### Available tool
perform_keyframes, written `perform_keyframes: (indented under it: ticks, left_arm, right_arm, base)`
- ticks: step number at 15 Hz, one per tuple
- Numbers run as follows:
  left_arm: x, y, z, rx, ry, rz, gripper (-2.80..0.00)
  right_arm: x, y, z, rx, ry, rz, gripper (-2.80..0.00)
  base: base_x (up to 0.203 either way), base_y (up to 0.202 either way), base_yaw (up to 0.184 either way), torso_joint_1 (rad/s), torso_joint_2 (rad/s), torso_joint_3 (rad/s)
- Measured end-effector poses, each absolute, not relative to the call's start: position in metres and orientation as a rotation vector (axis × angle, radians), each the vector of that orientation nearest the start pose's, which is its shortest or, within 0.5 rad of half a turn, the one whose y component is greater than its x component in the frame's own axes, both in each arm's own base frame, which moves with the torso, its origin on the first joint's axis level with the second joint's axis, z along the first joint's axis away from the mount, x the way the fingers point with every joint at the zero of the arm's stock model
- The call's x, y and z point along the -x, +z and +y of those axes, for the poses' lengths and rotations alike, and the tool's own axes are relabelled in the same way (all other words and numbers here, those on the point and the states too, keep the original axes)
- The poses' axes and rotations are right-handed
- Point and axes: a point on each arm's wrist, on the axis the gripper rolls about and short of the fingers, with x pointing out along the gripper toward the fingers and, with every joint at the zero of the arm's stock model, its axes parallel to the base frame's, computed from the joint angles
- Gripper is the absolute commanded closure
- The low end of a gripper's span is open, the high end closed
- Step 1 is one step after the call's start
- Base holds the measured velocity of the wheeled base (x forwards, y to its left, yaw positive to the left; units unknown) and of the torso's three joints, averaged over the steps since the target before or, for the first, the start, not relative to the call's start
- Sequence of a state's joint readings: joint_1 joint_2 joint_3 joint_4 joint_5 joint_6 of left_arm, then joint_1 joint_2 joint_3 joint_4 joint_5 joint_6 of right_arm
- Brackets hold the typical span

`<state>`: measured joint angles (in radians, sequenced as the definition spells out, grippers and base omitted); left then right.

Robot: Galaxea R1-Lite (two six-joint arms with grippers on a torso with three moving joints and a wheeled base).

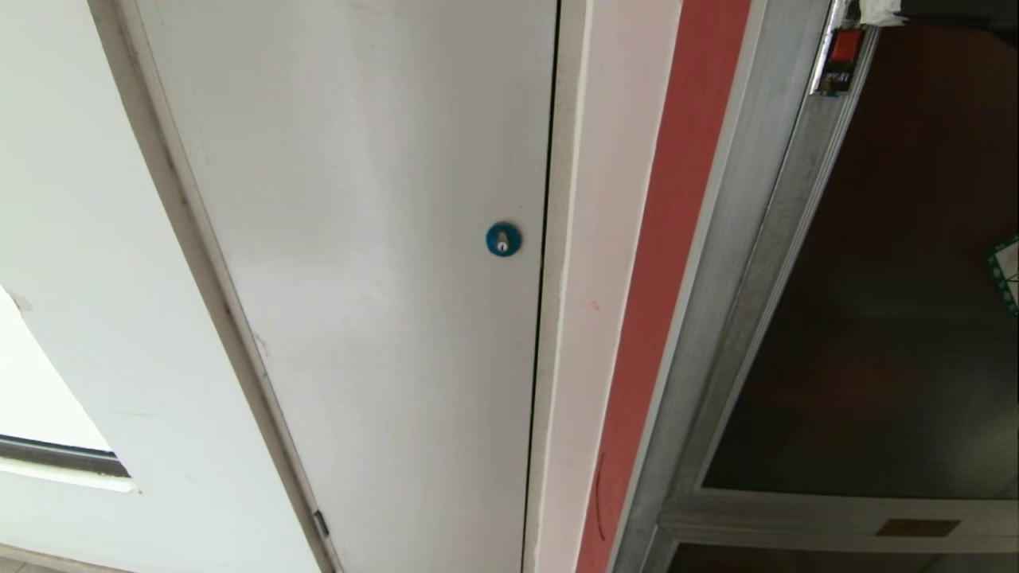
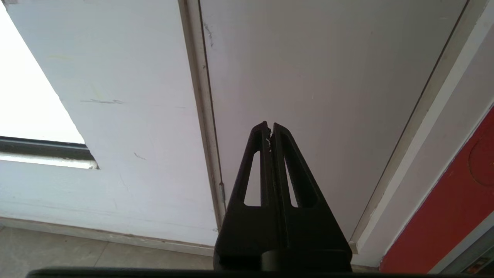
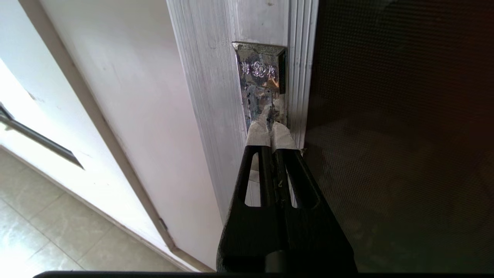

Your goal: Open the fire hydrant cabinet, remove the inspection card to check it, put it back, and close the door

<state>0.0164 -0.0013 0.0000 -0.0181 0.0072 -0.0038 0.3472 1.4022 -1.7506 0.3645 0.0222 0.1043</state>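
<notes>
The fire hydrant cabinet's brushed aluminium frame (image 1: pixel 740 263) runs along the right, and its door (image 1: pixel 892 278) of dark tinted glass lies closed in it. A small red latch (image 1: pixel 844 46) sits in a shiny plate (image 3: pixel 259 73) on the door's frame. My right gripper (image 3: pixel 270 125) is shut, and its white-taped fingertips (image 3: pixel 257 133) press into the lower part of that plate. Its taped tip also shows in the head view as the right gripper (image 1: pixel 876 11), just above the latch. My left gripper (image 2: pixel 269 127) is shut and empty, parked facing the white door. The inspection card is hidden.
A plain white panel door (image 1: pixel 374 239) with a round blue lock (image 1: pixel 503 239) fills the left. A red wall strip (image 1: pixel 669 263) separates it from the cabinet. A green-and-white sticker (image 1: pixel 1007 274) shows at the glass's right edge. Tiled floor (image 3: pixel 42 227) lies below.
</notes>
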Motion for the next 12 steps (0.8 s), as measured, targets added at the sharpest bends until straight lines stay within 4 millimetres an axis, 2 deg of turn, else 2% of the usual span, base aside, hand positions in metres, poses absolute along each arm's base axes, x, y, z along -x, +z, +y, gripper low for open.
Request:
perform_keyframes:
  ticks: [5,12]
  left_arm:
    - [0.023,0.077,0.0,0.004,0.023,-0.019,0.0]
    - [0.023,0.077,0.0,0.004,0.024,-0.019,0.0]
  right_arm:
    - [-0.174,0.425,0.066,-0.104,0.381,0.031,0.0]
    - [-0.157,0.421,0.067,-0.107,0.421,0.041,0.0]
  base:
    - [0.0,0.0,0.0,0.0,0.0,0.0]
    - [0.0,0.0,0.0,0.0,0.0,0.0]
